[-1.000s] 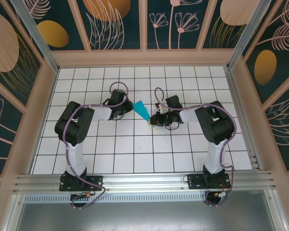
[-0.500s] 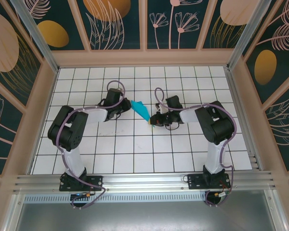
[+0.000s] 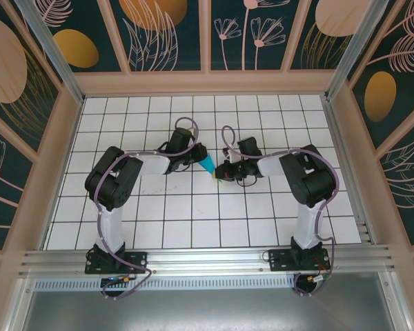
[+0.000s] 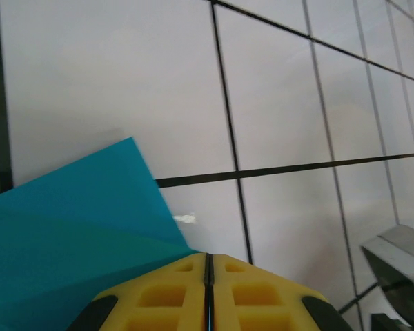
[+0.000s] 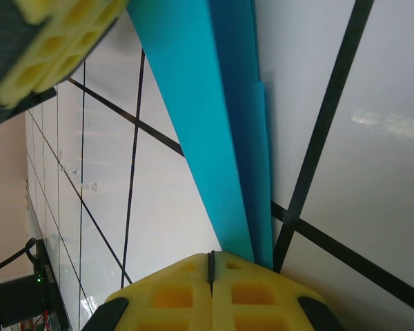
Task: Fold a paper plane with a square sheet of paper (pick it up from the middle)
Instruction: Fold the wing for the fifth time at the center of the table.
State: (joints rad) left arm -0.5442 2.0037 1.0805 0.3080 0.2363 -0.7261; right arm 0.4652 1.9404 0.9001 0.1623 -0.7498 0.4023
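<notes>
The teal-blue paper (image 3: 209,165) lies on the white grid floor as a narrow folded dart with creased layers, mid-table between the two arms. My left gripper (image 3: 201,160) is slightly open and sits over the dart's wide left end. In the left wrist view the paper (image 4: 69,227) runs under the slightly open yellow pads (image 4: 159,296). My right gripper (image 3: 221,172) is shut at the dart's pointed end. In the right wrist view the layered paper (image 5: 207,117) passes under the right-hand pad (image 5: 262,293), and the left gripper's yellow finger (image 5: 55,48) shows at top left.
The white grid floor (image 3: 193,221) is walled by a wooden frame (image 3: 207,83) with patterned panels. Both arm bases stand on the aluminium rail (image 3: 207,261) at the near edge. A metal part (image 4: 400,255) shows at the lower right of the left wrist view.
My left arm has swung right, bringing its slightly open gripper over the paper's wide end and covering most of it. The right arm and the paper's tip have stayed put.
</notes>
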